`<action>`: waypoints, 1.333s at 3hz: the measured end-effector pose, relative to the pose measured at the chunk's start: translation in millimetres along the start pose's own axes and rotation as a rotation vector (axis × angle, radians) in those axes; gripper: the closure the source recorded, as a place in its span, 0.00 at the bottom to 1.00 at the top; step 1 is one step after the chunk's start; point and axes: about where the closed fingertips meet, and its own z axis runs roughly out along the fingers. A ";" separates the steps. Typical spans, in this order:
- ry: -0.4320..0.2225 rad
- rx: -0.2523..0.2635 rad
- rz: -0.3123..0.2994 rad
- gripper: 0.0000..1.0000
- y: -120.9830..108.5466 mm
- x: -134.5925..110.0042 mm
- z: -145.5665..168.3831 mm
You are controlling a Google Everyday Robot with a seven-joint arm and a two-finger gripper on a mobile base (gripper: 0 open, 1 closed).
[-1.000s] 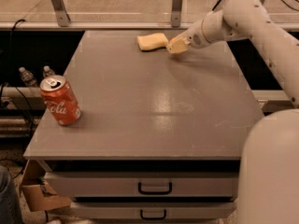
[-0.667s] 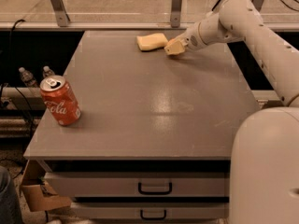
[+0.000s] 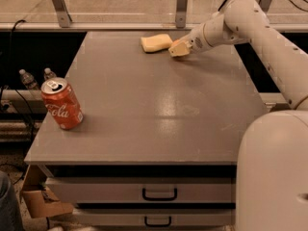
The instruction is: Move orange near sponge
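Note:
The sponge (image 3: 156,43) is a pale yellow block lying on the far part of the grey table (image 3: 154,105). My gripper (image 3: 178,49) reaches in from the right and sits low over the table, just right of the sponge and almost touching it. It is opening around the orange (image 3: 176,47), which shows only as a small orange patch at the gripper's tip. The rest of the fruit is hidden by the fingers.
A red Coca-Cola can (image 3: 61,104) stands near the table's front left edge. A railing with posts (image 3: 182,4) runs behind the table. Two plastic bottles (image 3: 29,79) stand off the left side. Drawers (image 3: 159,194) are below the front edge. My white body (image 3: 274,172) fills the lower right.
My gripper has moved a little to the left with the orange, closing most of the gap to the sponge. The sponge and the can have not moved.

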 end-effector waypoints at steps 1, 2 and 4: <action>0.002 -0.006 0.000 0.35 1.9 0.7 3.8; 0.003 -0.010 0.001 0.13 3.6 1.3 7.1; 0.003 -0.016 0.001 0.00 5.9 1.5 10.9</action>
